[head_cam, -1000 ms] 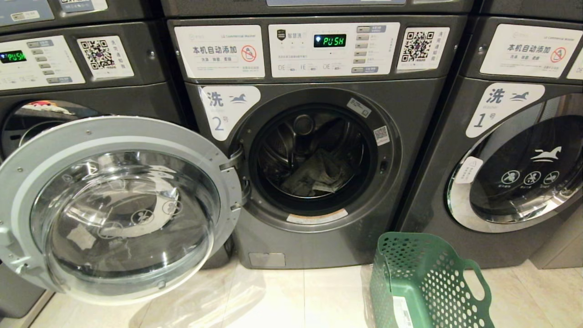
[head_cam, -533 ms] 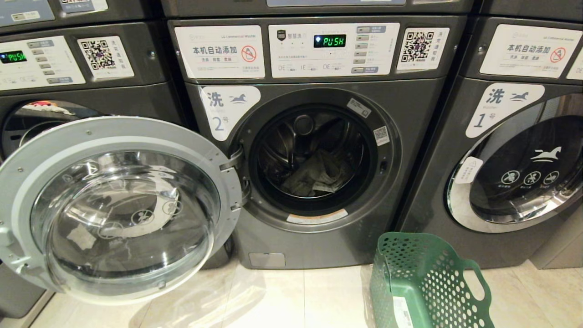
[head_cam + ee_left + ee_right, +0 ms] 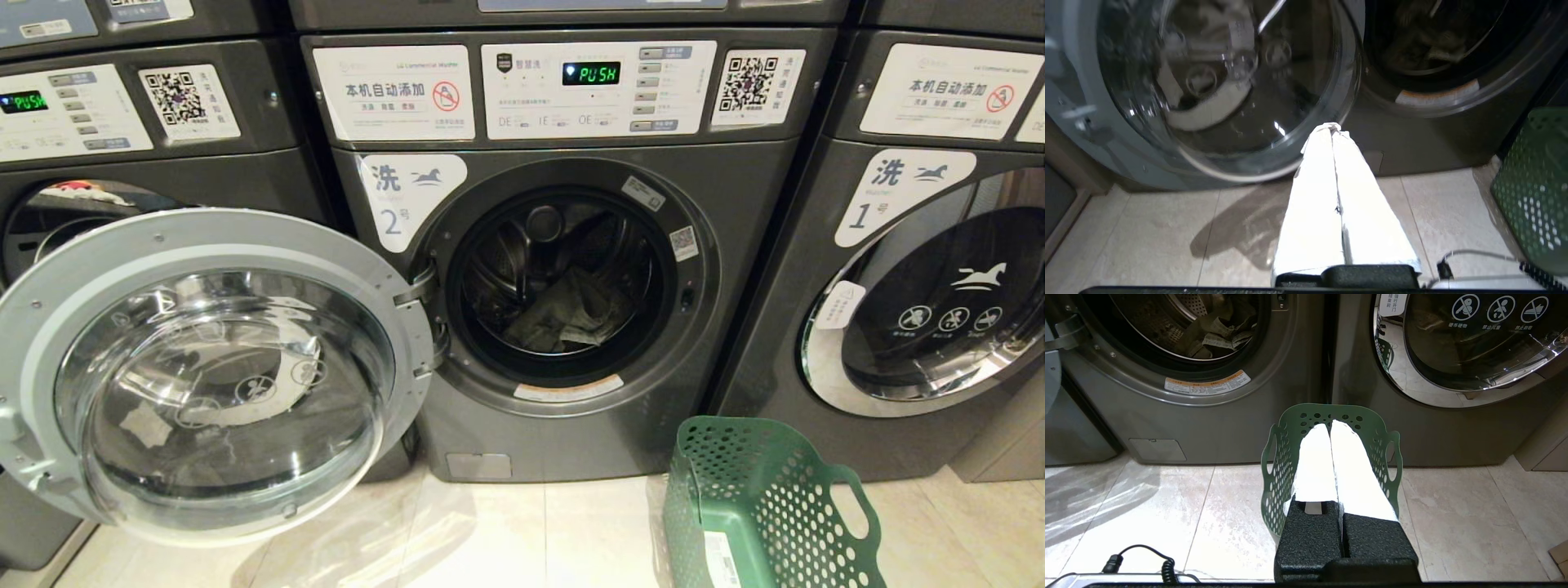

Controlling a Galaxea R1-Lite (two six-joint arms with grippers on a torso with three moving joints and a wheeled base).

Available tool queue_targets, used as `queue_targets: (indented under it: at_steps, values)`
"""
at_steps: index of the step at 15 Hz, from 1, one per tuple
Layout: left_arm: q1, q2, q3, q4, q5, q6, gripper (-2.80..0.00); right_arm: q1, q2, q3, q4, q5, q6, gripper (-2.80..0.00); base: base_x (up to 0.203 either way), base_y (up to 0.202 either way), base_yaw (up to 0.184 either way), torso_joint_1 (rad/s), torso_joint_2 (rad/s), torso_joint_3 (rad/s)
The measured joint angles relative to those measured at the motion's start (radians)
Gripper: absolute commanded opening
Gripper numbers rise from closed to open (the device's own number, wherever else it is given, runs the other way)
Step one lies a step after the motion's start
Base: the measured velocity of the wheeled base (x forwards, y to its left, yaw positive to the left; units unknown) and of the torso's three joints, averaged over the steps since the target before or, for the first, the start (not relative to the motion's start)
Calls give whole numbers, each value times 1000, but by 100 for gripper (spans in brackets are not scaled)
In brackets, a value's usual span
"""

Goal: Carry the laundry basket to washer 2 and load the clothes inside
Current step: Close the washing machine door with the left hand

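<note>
Green perforated plastic marks the laundry basket [image 3: 767, 506] at the lower right of the head view, standing on the pale tiled floor [image 3: 522, 531] in front of the seam between washer 2 [image 3: 563, 269] and the machine labelled 1 [image 3: 922, 286]. What shows of its inside looks bare. The clothes [image 3: 567, 314] lie as a dark crumpled heap low in the drum of washer 2, at the centre of the frame, so loading seems finished or nearly so.

The round door [image 3: 212, 367] of washer 2 hangs swung wide open across the left half of the head view, hinged at the drum's left edge.

Neither arm appears in the head view. In the left wrist view the left gripper [image 3: 1331, 128] has its white jaws pressed together, grasping nothing, pointing toward the lower rim of the open door. In the right wrist view the right gripper [image 3: 1330, 426] is likewise clenched on nothing and sits over the basket.

The sensible step now is probably a check that no fabric drapes over the drum lip; from here the heap sits well back of the rim. If the door is to be shut, the left arm is better placed: push on the metal ring, not the glass bowl, and sweep along the hinge arc. The basket stands clear of that arc, so it need not be moved.
</note>
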Motion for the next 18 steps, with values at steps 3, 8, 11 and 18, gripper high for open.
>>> queue_targets:
  at_steps: [3, 8, 11, 18]
  values:
    - [0, 19, -161, 7, -3, 20, -280, 0, 0, 0, 0, 0, 2, -280, 0, 0, 0, 0, 0, 0]
    - [2, 347, -637, 75, 83, 22, -280, 0, 0, 0, -1, 1, 4, -280, 0, 0, 0, 0, 0, 0]
    - [11, 724, -953, 84, 149, -31, -280, 0, 0, 0, -1, 1, 5, -280, 0, 0, 0, 0, 0, 0]
    - [216, 1396, -1308, -20, 71, -211, -280, 0, 0, 0, -1, 0, 5, -280, 0, 0, 0, 0, 0, 0]
